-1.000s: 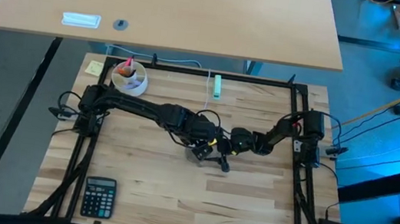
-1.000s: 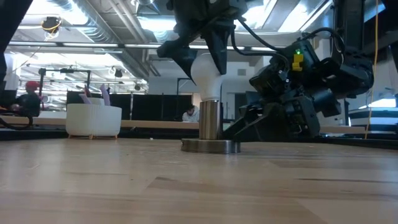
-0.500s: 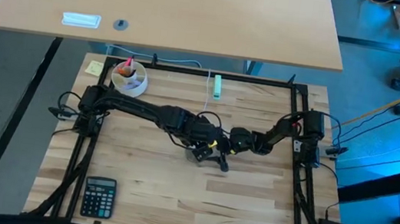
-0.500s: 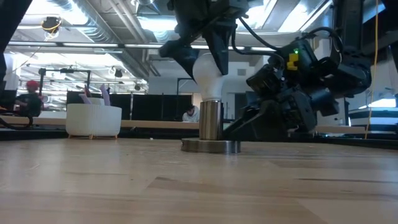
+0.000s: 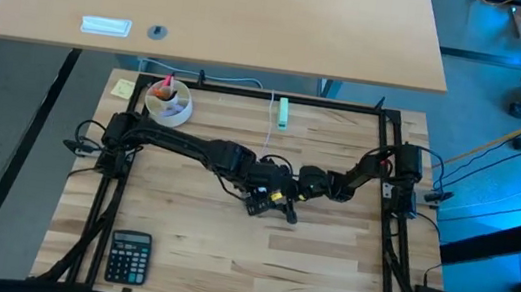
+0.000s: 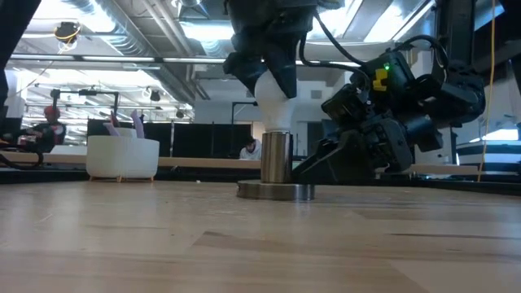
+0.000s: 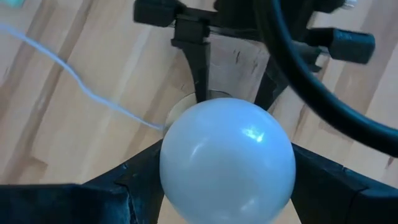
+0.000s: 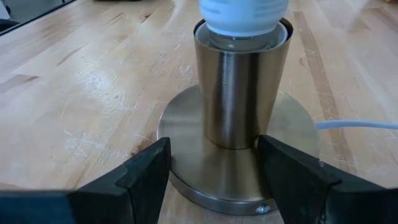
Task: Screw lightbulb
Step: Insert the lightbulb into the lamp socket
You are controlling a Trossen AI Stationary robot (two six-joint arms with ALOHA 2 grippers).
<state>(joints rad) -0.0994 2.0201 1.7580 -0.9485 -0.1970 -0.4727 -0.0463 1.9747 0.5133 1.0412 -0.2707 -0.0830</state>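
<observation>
In the high view the bulb was hidden under the left gripper (image 5: 261, 199), and only the dark arms showed at mid-table. In the low view the bulb (image 6: 275, 96) was visible below the left fingers (image 6: 244, 63), its top covered by them. The bulb's screw base could not be seen in any view; it sat inside the socket (image 6: 276, 157), a brushed metal cylinder standing upright on a round metal disc (image 6: 275, 191). The bulb's globe was white, frosted and smooth, with a small highlight in the left wrist view (image 7: 227, 162). The left fingers (image 7: 137, 180) pressed against opposite sides of the globe, holding it from above. The right gripper (image 8: 211, 171) lay low on the table, its fingers (image 8: 146, 171) set on either side of the socket, resting over the disc (image 8: 186, 134); whether they touched the cylinder (image 8: 241, 87) could not be determined. A thin white cord (image 8: 357, 124) ran off from the disc and was cut off at the frame. A white bowl (image 5: 167, 102) stood near the far left corner of the table (image 5: 185, 257) with pink and orange contents too small to identify. A calculator (image 5: 129, 256) lay near the near left corner.
</observation>
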